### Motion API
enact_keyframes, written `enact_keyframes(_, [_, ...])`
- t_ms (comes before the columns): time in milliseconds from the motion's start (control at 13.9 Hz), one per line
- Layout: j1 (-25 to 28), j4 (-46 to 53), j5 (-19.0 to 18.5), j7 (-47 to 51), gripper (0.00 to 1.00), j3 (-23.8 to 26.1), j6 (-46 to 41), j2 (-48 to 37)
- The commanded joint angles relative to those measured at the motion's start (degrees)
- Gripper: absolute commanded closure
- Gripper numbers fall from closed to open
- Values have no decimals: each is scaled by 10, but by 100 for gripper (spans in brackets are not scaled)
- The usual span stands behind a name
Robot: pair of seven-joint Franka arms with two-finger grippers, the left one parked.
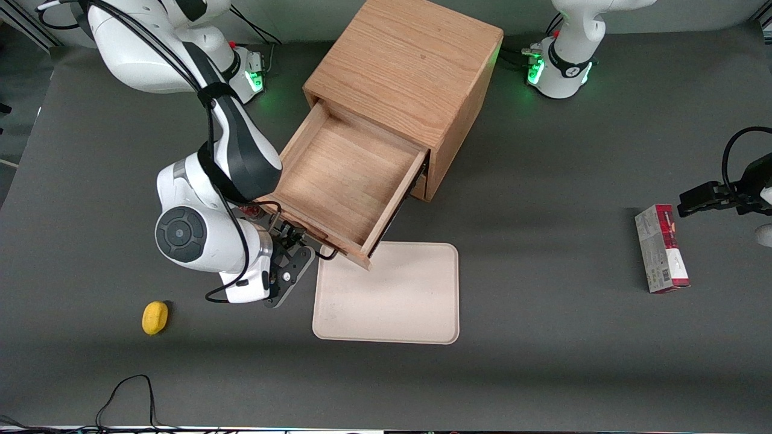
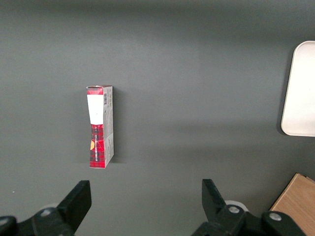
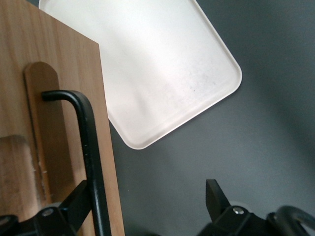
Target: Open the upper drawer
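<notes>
The upper drawer (image 1: 350,181) stands far out above the cream tray (image 1: 392,301). The pincer (image 1: 295,256) is wide apart beside the black handle (image 3: 91,147); withdraw it straight, without catching the bar.

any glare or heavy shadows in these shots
Front view: soft shadow bands cross the table, green glow at the arm bases. Right wrist view: the tray is washed out bright, while the open tool at the upper drawer handle is dark. Left wrist view: even, dim.
</notes>
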Motion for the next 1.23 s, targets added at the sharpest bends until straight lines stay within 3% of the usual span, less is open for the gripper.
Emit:
enact_keyframes(0, [-14,36,-10,-14,0,-1,-15,-2])
enact_keyframes(216, [-23,67,-10,-12,0,-1,-70,-7])
enact_keyframes(505, [-45,37,-8,-9,0,-1,-126,-69])
enact_keyframes(721, [-52,-61,-10,10,0,-41,-141,-158])
enact_keyframes(1010, [-51,-233,-24,118,0,-97,-118,-292])
enact_keyframes(1154, [-51,-318,-25,224,0,-119,-87,-352])
